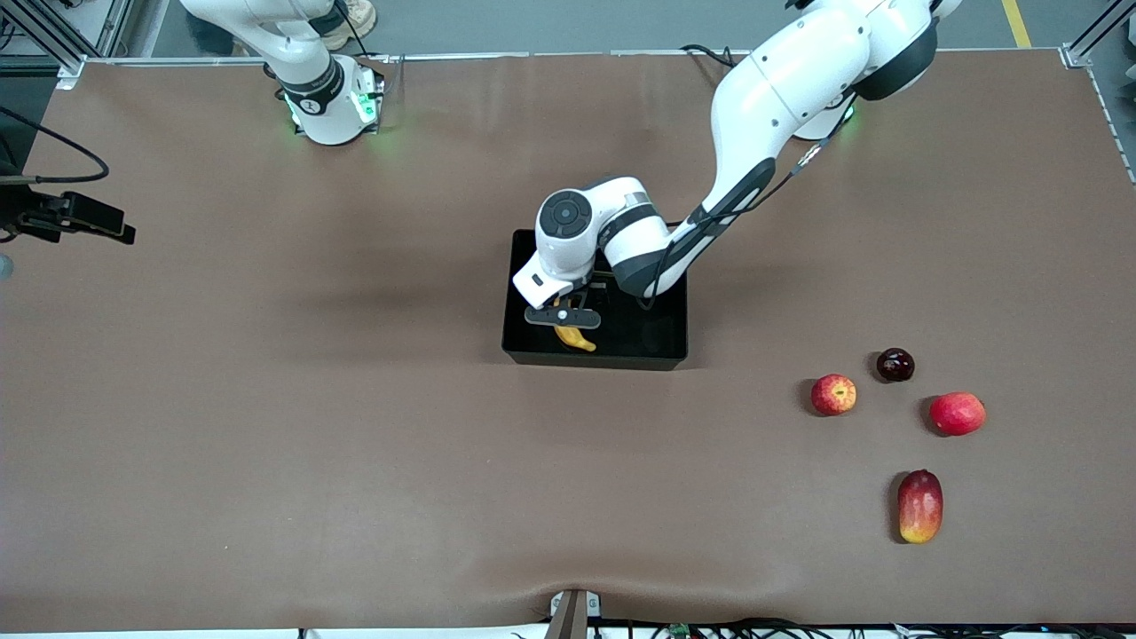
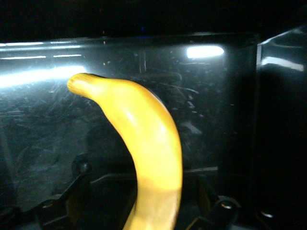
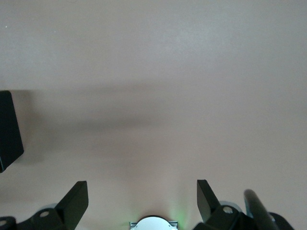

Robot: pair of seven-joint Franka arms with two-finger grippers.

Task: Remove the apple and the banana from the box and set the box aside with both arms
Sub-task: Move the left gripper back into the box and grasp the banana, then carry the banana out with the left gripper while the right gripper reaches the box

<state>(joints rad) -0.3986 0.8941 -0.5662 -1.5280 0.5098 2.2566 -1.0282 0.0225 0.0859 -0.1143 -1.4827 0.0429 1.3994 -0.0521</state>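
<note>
- Hanging low inside the black box point(image 1: 658, 342), the left tool point(image 1: 563, 318) has a banana point(image 1: 574, 337) between its fingers, still wide open around the fruit's upper part.
- The banana is in the box beneath the left tool, its long axis roughly flat with the curved end bending toward the front edge of the worktop point(image 1: 355, 444); whether that end touches the box floor cannot be told.
- In the left wrist view the banana point(image 2: 148, 153) arcs away from the tool toward a glossy box wall point(image 2: 211, 100), its tip stopping short of it.
- The box sits near the middle of the worktop, open side up.
- The right tool point(image 3: 142, 201) waits over bare worktop near the right arm's end, fingers spread wide and holding nothing.
- Toward the front corner at the left arm's end lie four more fruits, all well apart from the box: an apple point(image 1: 833, 394) with yellowish patches, a dark plum point(image 1: 895, 365), a round red fruit point(image 1: 957, 414), and a mango point(image 1: 919, 506) nearest the front edge, its long axis running toward that edge.
</note>
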